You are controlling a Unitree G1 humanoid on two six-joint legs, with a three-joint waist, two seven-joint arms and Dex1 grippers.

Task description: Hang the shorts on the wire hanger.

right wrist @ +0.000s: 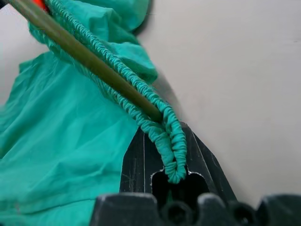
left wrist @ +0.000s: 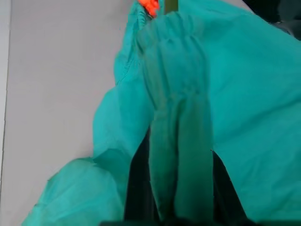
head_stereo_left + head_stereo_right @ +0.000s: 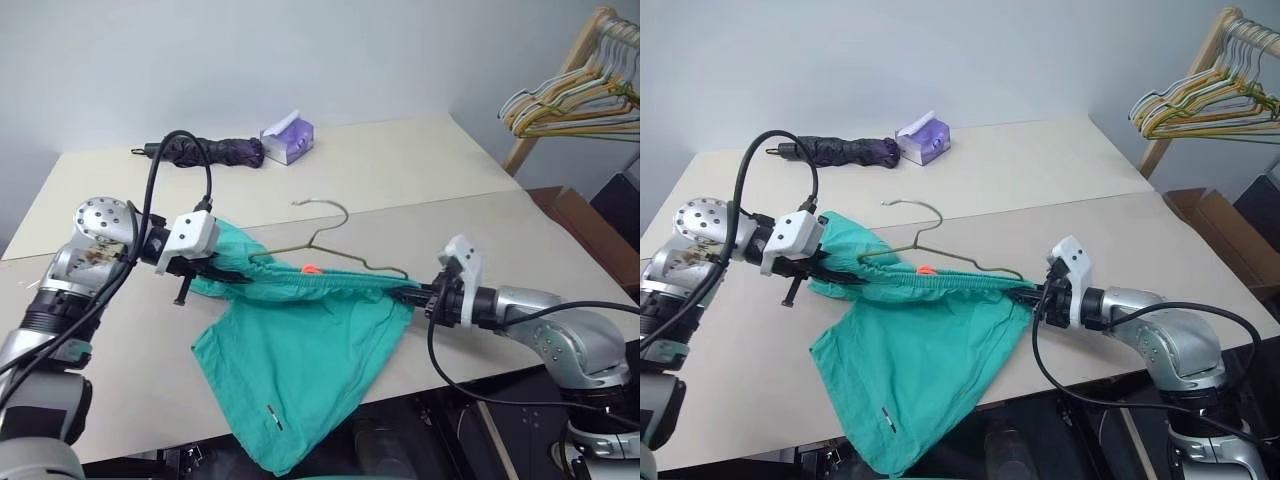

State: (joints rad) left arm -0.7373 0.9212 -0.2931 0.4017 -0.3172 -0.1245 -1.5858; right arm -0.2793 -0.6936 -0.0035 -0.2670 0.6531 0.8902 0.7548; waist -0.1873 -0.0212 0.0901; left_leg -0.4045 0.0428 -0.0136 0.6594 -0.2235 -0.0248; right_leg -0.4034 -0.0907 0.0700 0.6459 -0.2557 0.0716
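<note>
The teal shorts [image 3: 300,350] hang stretched by the waistband between my two grippers, just above the table, with the legs sagging toward the near edge. The left gripper [image 3: 215,272] is shut on the waistband's left end; its black fingers [image 2: 136,188] pinch a bunched fold of cloth. My right gripper [image 3: 412,293] is shut on the right end of the waistband [image 1: 160,127], beside the tip of the olive wire hanger [image 1: 84,56]. The wire hanger [image 3: 330,240] runs along the waistband, partly under the cloth, its hook pointing away from me. A small orange tag [image 3: 311,268] shows mid-waistband.
A folded dark umbrella [image 3: 205,150] and a purple tissue box [image 3: 287,138] lie at the table's [image 3: 420,160] far side. A wooden rack with pastel hangers [image 3: 575,100] stands at the back right, a cardboard box [image 3: 585,225] below it.
</note>
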